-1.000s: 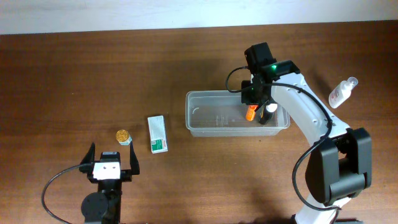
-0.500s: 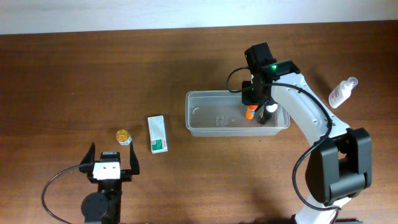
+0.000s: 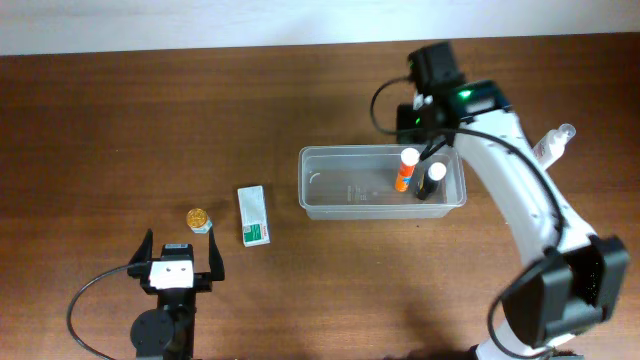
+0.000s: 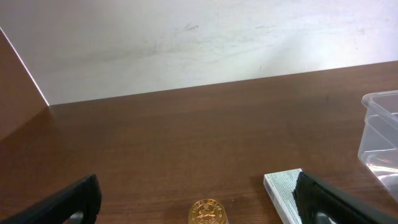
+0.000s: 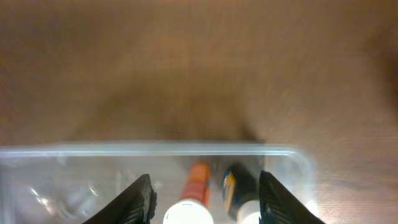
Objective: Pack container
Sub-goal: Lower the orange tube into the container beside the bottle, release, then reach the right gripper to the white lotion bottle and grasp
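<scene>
The container (image 3: pixel 340 195) is a clear plastic tub in the middle of the table. In its right end stand an orange bottle with a white cap (image 3: pixel 406 170) and a black bottle with a white cap (image 3: pixel 431 181). My right gripper (image 3: pixel 428 118) is open and empty, raised over the tub's far right rim. In the right wrist view its fingers (image 5: pixel 208 202) frame the orange bottle (image 5: pixel 198 180) and the black bottle (image 5: pixel 236 186) below. My left gripper (image 3: pixel 180 258) is open and empty near the front left.
A gold-capped small jar (image 3: pixel 198 217) and a white-and-green box (image 3: pixel 253 215) lie left of the tub. Both show in the left wrist view, jar (image 4: pixel 208 213) and box (image 4: pixel 283 190). A white bottle with a clear cap lies at the far right.
My right gripper has let go of the orange bottle and risen back toward the far side. The bottle now stands in the tub. The left arm has not moved.
</scene>
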Controlling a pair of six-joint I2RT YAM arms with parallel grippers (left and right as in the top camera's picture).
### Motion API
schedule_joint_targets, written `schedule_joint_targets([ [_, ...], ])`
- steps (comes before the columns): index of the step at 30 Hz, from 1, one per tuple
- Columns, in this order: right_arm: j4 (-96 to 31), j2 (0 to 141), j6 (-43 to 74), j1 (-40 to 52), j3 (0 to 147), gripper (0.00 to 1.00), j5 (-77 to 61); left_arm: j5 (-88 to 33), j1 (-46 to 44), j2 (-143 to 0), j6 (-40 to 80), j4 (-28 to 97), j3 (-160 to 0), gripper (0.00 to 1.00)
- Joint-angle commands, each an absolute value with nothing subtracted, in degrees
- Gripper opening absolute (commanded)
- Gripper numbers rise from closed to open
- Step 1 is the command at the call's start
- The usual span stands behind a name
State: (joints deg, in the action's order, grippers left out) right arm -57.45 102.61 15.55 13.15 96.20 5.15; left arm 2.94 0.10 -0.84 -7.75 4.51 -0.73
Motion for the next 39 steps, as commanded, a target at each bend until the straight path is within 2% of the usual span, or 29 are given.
schedule_joint_targets([
  [1,-59.7,97.9,13.8,9.6,102.3,0.51,6.8,2.3,0.3,-0.4,-8.5,4.6,-0.5,0.99],
  [3,-61.8,96.9,13.9,6.9,104.1,0.54,8.2,2.3,0.3,-0.4,-8.5,4.6,-0.5,0.99],
  [5,-63.4,96.1,14.0,3.4,105.1,0.62,8.9,2.3,0.3,-0.4,-8.5,4.6,-0.5,0.99],
  [9,-65.6,95.6,13.7,-5.7,105.1,0.67,8.3,2.3,0.3,-0.4,-8.5,4.6,-0.5,0.99],
  [12,-67.4,96.4,6.0,-12.4,105.0,0.72,4.5,2.3,0.3,-0.4,-8.5,4.6,-0.5,0.99],
  [15,-69.0,97.2,-6.5,-17.4,105.0,0.98,-3.9,2.3,0.3,-0.4,-8.5,4.6,-0.5,0.99],
  [18,-69.7,98.0,-13.4,-20.9,104.7,0.98,-5.5,2.3,0.3,-0.4,-8.5,4.6,-0.5,0.99],
  [25,-65.9,102.1,-13.5,-28.9,104.4,0.98,-6.5,2.3,0.3,-0.4,-8.5,4.6,-0.5,0.99],
  [39,-60.1,114.7,-19.7,-30.3,104.4,0.98,-7.4,2.3,0.3,-0.4,-8.5,4.6,-0.5,0.99],
])
